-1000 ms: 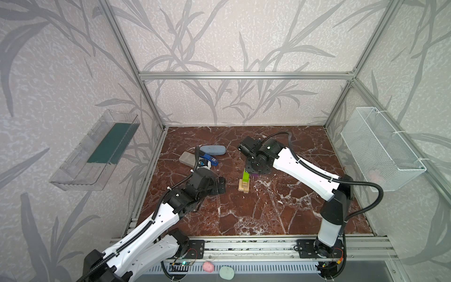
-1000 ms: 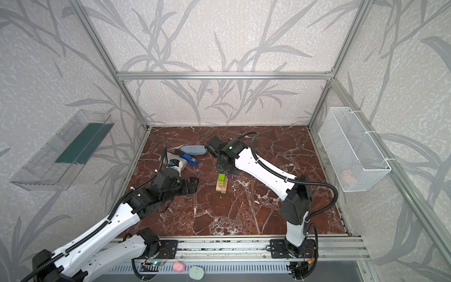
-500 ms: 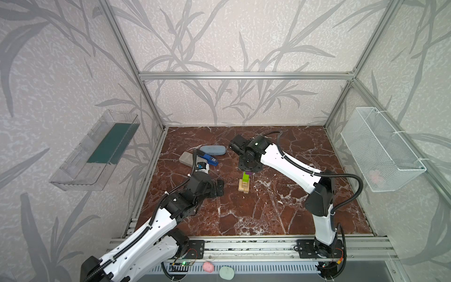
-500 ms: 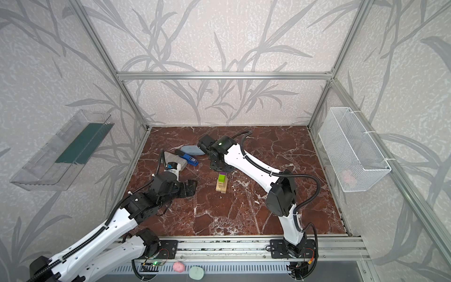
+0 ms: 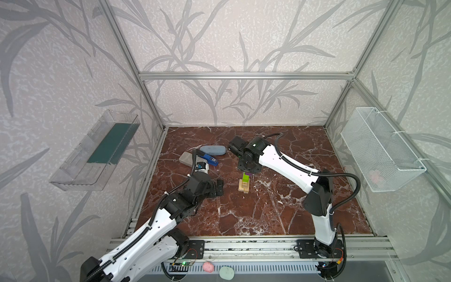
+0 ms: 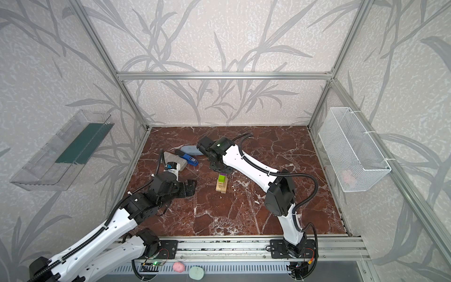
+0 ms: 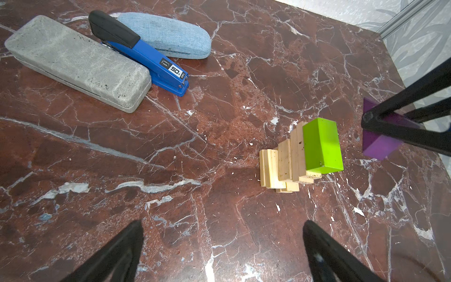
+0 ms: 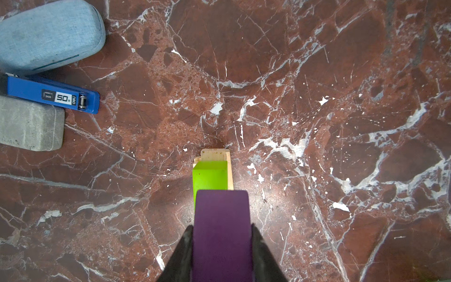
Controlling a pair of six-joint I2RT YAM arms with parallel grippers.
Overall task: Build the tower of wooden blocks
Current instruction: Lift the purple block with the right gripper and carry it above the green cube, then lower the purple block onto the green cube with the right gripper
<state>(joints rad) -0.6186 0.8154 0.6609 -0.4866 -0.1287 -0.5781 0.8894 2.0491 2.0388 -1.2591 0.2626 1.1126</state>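
- Right wrist view is showing the right jaws clamping the purple brick (image 8: 222, 234), with one black finger pressing against each side of it.
- The purple brick is hanging clear of the tabletop (image 8: 317, 97), close to the top of the tower (image 7: 296, 151). The left wrist view is showing a gap between it and the green brick (image 7: 322, 146).
- The tower is standing near the middle of the tabletop. Its pale wood blocks (image 7: 268, 168) are lying in crossed layers with stepped edges.
- The green brick is lying flat as the tower's top layer, covering only part of the wood beneath it.
- The right arm (image 5: 288, 168) is reaching in from the right in both top views, with its wrist hanging just behind the tower.
- The left jaws are standing wide apart and gripping nothing. They are hovering over bare tabletop to the left of the tower, well apart from it.
- The left arm (image 5: 156, 227) is stretching in from the front left corner.
- A grey case (image 7: 75, 61), a blue stapler (image 7: 151, 63) and a blue-grey case (image 7: 166, 34) are lying together toward the back left. The stapler is sitting between the two cases, just beside the grey one, and all three are well apart from the tower.
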